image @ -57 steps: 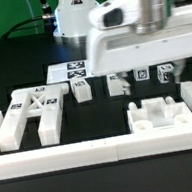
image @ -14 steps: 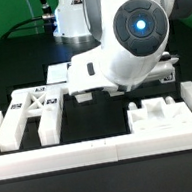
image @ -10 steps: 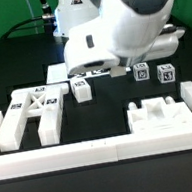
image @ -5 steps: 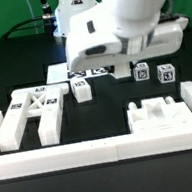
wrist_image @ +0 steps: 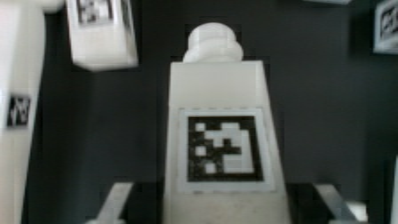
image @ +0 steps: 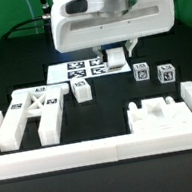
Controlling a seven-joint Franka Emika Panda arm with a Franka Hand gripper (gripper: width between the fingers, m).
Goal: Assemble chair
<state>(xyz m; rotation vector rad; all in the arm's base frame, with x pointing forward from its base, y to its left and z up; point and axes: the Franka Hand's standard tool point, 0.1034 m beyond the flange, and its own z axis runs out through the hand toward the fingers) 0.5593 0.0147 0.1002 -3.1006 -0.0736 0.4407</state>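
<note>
Lifted clear of the table (image: 105,111), the gripper (image: 114,54) now carries one pegged leg (wrist_image: 221,110) pinched between narrow fingers — picked, ready for fitting.

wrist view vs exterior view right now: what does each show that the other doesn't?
Wrist only: a close-up of the leg in the jaws, showing its tag and end peg.
Exterior only: the whole X-frame, the notched panel and the rail.
Both: the gripped leg, plus at least one loose leg.
</note>
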